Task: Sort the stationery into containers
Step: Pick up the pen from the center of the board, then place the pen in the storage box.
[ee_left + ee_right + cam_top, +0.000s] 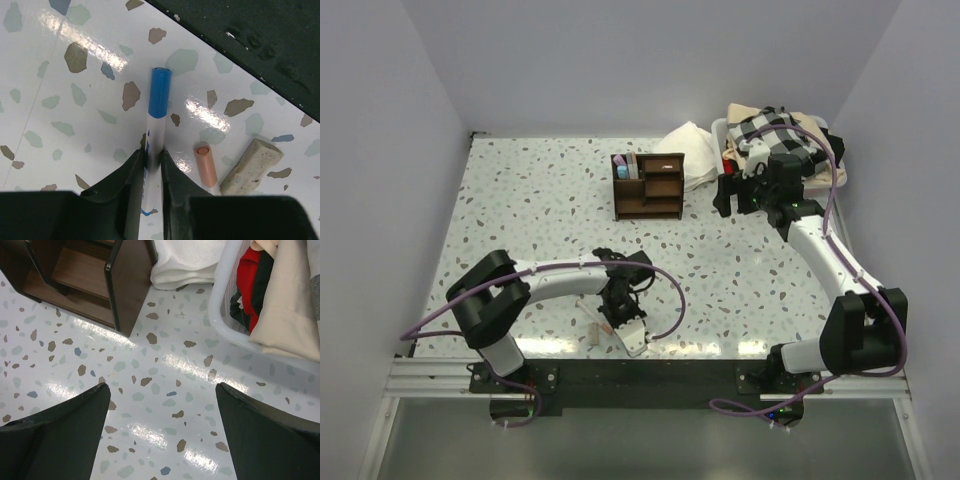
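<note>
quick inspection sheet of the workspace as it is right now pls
surface: speckled table, glossy, glare patches
job's things: blue-capped marker gripped; orange-capped pen and beige piece lying beside it; organizer upright at the far side, something pink and blue in its left slot
clutter: white bin of clothes; white cloth
grippers: left gripper shut on the marker; right gripper open, empty
cables: purple cables loop along both arms
surroundings: white walls
</note>
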Controlling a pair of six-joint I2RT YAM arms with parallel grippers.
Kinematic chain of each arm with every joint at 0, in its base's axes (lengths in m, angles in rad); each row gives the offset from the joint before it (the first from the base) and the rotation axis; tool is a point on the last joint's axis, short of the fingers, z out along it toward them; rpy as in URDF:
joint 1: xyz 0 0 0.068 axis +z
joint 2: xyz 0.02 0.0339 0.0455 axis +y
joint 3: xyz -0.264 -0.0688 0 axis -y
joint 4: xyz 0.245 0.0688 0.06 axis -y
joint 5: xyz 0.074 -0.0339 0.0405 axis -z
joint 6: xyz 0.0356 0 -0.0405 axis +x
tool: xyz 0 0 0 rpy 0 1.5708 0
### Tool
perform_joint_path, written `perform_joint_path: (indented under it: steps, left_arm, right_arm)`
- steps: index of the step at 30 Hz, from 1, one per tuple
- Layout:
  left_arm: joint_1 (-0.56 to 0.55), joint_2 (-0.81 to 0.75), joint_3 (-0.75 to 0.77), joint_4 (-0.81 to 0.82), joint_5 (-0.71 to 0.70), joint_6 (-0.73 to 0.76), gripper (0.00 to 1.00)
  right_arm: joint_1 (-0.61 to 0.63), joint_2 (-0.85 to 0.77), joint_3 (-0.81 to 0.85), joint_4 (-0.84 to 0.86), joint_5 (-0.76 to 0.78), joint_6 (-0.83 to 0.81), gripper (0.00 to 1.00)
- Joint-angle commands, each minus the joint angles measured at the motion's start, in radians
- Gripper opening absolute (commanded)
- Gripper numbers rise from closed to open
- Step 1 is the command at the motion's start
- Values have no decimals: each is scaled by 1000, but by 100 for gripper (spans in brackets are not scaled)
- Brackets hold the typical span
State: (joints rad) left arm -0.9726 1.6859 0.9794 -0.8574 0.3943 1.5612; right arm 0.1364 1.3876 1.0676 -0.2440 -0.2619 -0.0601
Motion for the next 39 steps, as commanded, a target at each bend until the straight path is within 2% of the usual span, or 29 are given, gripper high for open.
perform_joint_path:
  steps: [1, 2, 5, 11, 17, 18, 20, 22, 25, 26, 27, 29, 30, 34, 35, 36, 39]
  left_arm:
    - [-18, 64, -33, 69, 52, -15, 18]
    - [-18, 70, -27, 61, 57, -18, 10]
    - [-17, 89, 2, 41, 64, -36, 0]
    - [52, 92, 116, -14, 77, -67, 0]
    - [170, 103, 424, -112, 173, -133, 0]
    - [182, 129, 530, -117, 190, -179, 0]
    - [228, 162, 635, -109, 216, -234, 0]
    - [293, 208, 767, -69, 287, -358, 0]
    - [386, 271, 883, 68, 409, -582, 0]
    - [408, 285, 898, 168, 432, -648, 0]
    - [428, 305, 909, 229, 466, -790, 0]
    - [485, 316, 901, 416, 500, -924, 0]
    - [501, 320, 877, 482, 521, -1054, 0]
    - [566, 328, 812, 777, 532, -1295, 0]
    - [577, 333, 803, 901, 534, -1346, 0]
    - [584, 346, 797, 943, 538, -1442, 0]
    - [617, 374, 783, 1066, 545, -1590, 0]
  right_arm:
    - [-3, 17, 41, 22, -27, 13, 90]
    - [-3, 22, 49, 15, -27, 13, 90]
    - [-4, 44, 81, -9, -30, 14, 89]
    - [-6, 67, 146, -66, -37, 13, 88]
    - [-11, 65, 190, -103, -19, -14, 88]
    - [-11, 67, 196, -106, -17, -15, 88]
    - [-15, 67, 201, -109, -7, -15, 88]
    - [-20, 68, 207, -110, 1, -12, 88]
    - [-23, 67, 213, -110, 7, -4, 88]
    - [-21, 65, 213, -112, 10, -4, 88]
    - [-23, 65, 216, -115, 12, -6, 88]
    - [-26, 65, 218, -123, 13, -14, 88]
    - [-27, 67, 222, -124, 15, -15, 88]
    - [-32, 82, 227, -124, 15, -17, 88]
    - [-31, 85, 227, -120, 15, -15, 88]
    - [-31, 88, 229, -120, 15, -14, 88]
    - [-32, 96, 229, -118, 12, -6, 88]
